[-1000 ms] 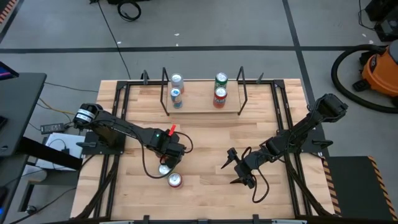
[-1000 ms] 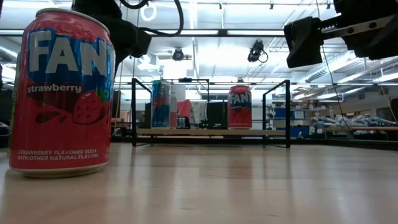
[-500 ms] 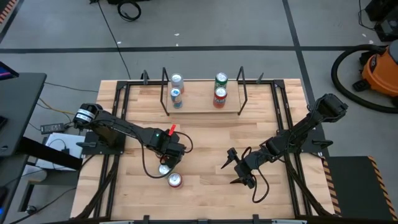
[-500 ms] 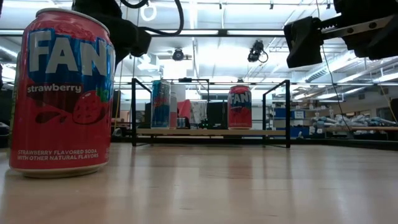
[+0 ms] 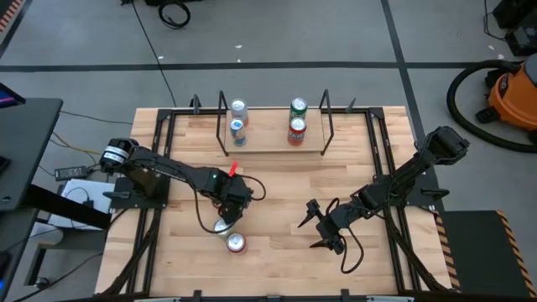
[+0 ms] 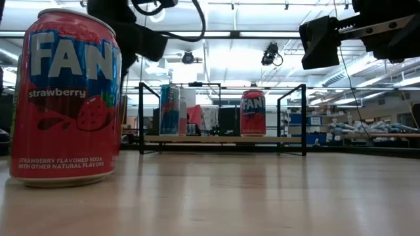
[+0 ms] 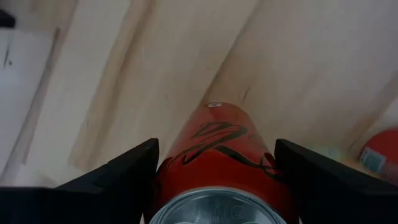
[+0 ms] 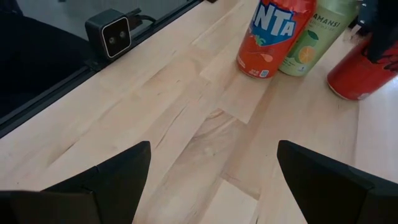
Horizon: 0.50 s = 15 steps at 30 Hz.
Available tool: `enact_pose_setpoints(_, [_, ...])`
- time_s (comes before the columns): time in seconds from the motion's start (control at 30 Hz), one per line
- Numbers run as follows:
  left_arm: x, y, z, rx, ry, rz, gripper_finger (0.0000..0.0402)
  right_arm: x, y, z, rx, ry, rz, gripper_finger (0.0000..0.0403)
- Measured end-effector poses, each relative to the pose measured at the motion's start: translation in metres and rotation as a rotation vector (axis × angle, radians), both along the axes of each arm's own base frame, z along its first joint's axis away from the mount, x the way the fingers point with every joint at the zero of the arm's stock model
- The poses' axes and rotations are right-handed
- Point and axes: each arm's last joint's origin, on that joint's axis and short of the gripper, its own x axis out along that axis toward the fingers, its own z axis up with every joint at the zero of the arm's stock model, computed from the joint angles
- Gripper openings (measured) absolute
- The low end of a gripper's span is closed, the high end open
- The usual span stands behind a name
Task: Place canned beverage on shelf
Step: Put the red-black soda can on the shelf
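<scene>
The left gripper point(image 5: 223, 220) pinches a red cola can point(image 7: 219, 163) between its dark fingers, nearer the table front than the low light-wood shelf with black rod uprights point(image 5: 273, 144). A red strawberry soda can point(image 5: 236, 243) stands just beside that gripper. The right gripper point(image 5: 320, 226) hovers spread and empty, well apart from the shelf.

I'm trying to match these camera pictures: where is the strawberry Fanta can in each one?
High view: strawberry Fanta can, low in the picture, left of centre.
Low view: huge, at the left.
Left wrist view: partly seen beyond the red can.
Right wrist view: beside a green can.
Shared landmark: the left end effector, gripping the red can beside it.
</scene>
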Motion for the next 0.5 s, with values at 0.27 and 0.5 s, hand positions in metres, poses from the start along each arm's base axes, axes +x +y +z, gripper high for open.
enact_pose_setpoints(0.27, [0.013, 0.021, 0.015, 0.006, -0.053, -0.009, 0.0332, 0.0, 0.0, 0.0, -0.007, -0.002, 0.004, 0.0362])
enact_pose_setpoints(0.5, [0.024, 0.043, 0.036, 0.012, -0.122, -0.007, 0.0334, 0.0, 0.0, 0.0, -0.008, -0.001, 0.004, 0.0362])
